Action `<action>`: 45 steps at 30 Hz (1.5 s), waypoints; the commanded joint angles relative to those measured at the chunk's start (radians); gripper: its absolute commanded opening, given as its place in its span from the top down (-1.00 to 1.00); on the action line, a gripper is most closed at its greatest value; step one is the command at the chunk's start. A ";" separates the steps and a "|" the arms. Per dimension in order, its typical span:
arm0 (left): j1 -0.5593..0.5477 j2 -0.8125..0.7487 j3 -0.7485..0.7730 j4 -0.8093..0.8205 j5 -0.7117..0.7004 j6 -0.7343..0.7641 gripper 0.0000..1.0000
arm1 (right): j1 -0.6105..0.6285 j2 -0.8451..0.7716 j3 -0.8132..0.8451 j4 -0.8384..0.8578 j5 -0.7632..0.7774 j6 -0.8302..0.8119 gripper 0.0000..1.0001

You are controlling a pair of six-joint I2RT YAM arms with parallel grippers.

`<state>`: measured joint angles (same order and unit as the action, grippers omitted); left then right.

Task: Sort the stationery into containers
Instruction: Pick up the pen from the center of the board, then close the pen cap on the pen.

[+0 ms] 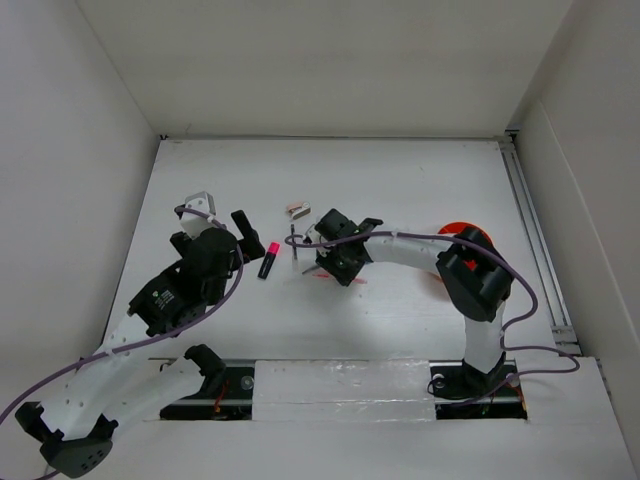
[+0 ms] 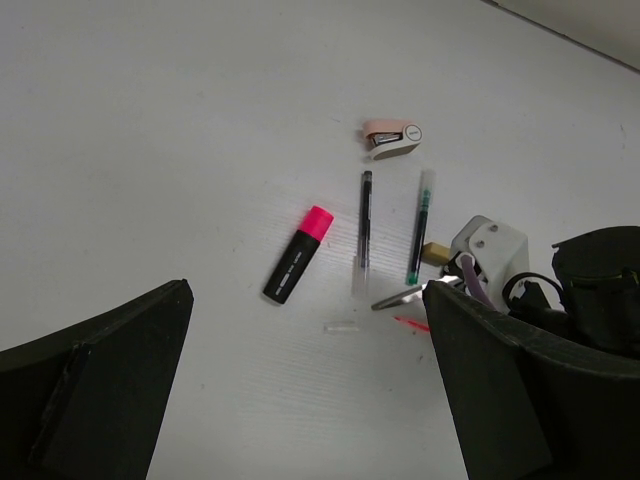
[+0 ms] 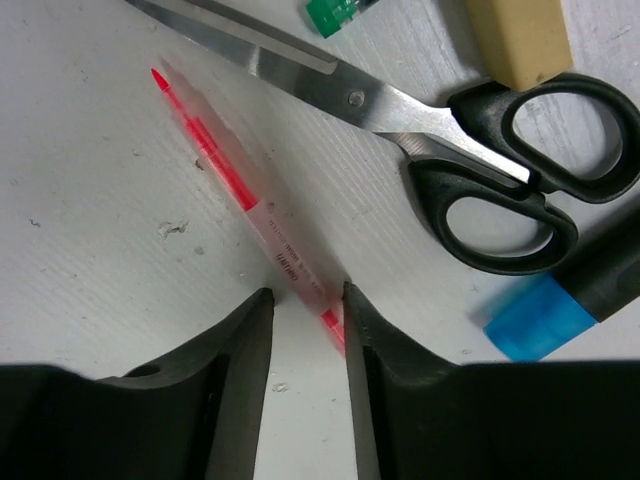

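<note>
A: Grippers?

B: The left gripper [image 2: 300,400] hangs over the white table [image 1: 420,180], jaws wide, nothing between them. The right gripper [image 3: 302,310] is low over the table, jaws narrow with a small gap. The red pen [image 3: 250,200] runs into that gap and passes out beyond one fingertip. It's not visibly clamped.

A: Task items, biggest first?

B: The orange cup [image 1: 460,231] is on the right side, mostly hidden behind the right arm and well apart from the pile. The black-handled scissors [image 3: 470,150] lie flat and closed, just beside the red pen. The blue-capped marker [image 3: 560,300] is next to the scissor handles. The pink-capped marker [image 2: 297,255] lies alone, left of two thin pens [image 2: 365,220] that lie roughly parallel. The tan eraser [image 3: 520,35] sits at the scissors' handle loop.
</note>
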<state>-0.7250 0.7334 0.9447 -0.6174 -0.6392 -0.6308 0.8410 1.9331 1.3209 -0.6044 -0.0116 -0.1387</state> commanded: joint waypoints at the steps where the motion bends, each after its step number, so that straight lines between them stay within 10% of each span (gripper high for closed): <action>1: 0.001 -0.009 0.003 0.031 -0.004 0.013 -1.00 | 0.024 0.070 -0.019 0.034 0.024 0.011 0.24; 7: 0.001 -0.019 0.003 0.031 -0.004 0.013 -1.00 | 0.033 0.079 -0.028 0.034 0.042 0.011 0.99; 23: 0.001 0.029 0.028 -0.002 0.029 -0.038 -1.00 | 0.090 -0.234 -0.028 -0.037 0.139 0.117 1.00; 32: -0.031 0.266 0.000 -0.059 0.136 -0.394 -1.00 | 0.099 -0.485 -0.026 -0.052 0.563 0.414 1.00; 45: -0.071 0.368 -0.055 -0.209 0.121 -1.085 -1.00 | 0.049 -0.710 -0.055 -0.061 0.676 0.530 1.00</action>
<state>-0.7959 1.0634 0.9142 -0.7643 -0.4927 -1.4532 0.8955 1.2819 1.2644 -0.6739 0.6128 0.3607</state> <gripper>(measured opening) 0.997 0.057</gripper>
